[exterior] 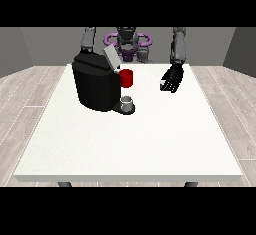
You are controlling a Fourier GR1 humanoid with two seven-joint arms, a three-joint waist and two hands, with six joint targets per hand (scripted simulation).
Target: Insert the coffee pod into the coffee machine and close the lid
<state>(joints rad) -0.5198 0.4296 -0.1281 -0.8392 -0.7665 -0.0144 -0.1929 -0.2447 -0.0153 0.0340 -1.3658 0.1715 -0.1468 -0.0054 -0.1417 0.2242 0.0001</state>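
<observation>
The black coffee machine (95, 85) stands on the white table (130, 144), left of its middle. Its grey lid (110, 57) is tilted up and open. A red thing at the machine (126, 78) sits at its front upper right. A small grey thing (128, 102) rests on the machine's low base, and I cannot tell whether it is the pod. The hand at the view's right (171, 79) hangs above the table, right of the machine and apart from it, fingers holding a small white thing. The arm at the view's left (88, 40) drops behind the machine, hiding its hand.
The robot's torso (127, 44) stands behind the table's far edge. Bare table surface stretches from the machine towards the near edge (130, 178) and to the right side. Wooden floor surrounds the table.
</observation>
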